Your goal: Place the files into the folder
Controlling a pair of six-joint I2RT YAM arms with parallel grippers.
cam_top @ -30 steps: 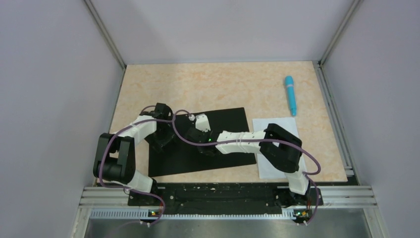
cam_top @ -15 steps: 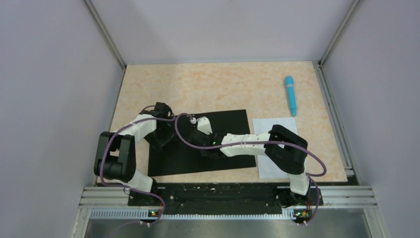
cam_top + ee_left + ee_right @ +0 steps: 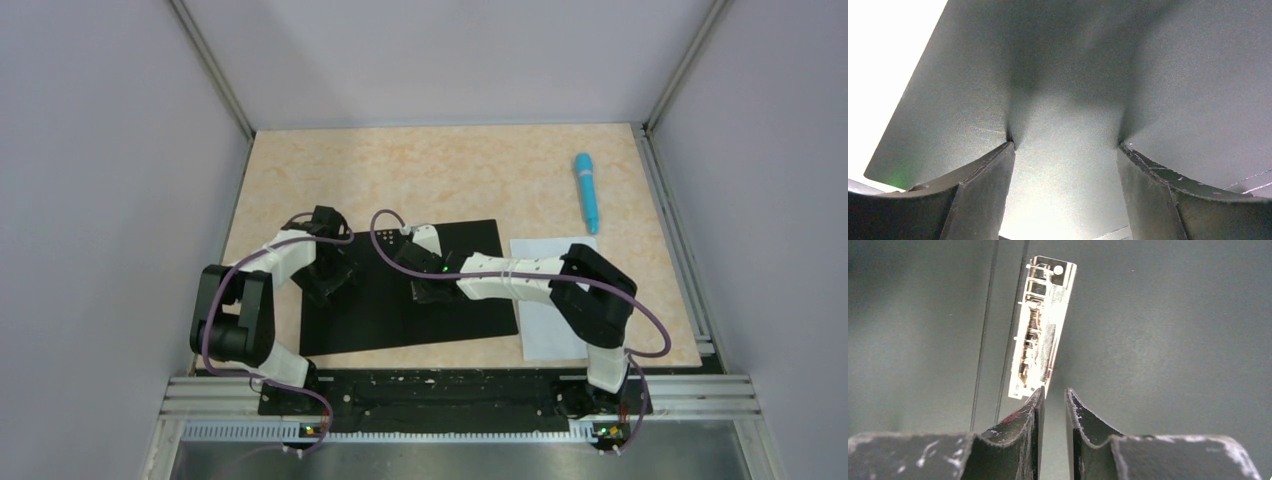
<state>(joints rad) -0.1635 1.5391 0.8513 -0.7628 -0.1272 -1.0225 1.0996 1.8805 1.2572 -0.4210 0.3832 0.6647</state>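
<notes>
The folder lies open and flat on the table, black inside up. In the right wrist view its metal clip runs along the spine on the black surface. My left gripper is open, and both fingertips rest on the folder's left half, with my left gripper holding nothing. My right gripper sits near the folder's middle. In its own view my right gripper has its jaws almost together, empty, just beside the clip. The white paper sheet lies right of the folder, partly under my right arm.
A blue pen lies at the far right of the table, beyond the paper. Grey walls close in the table at left, right and back.
My right gripper has moved a little to the right and farther back over the folder. The left gripper has stayed on the folder's left half.
</notes>
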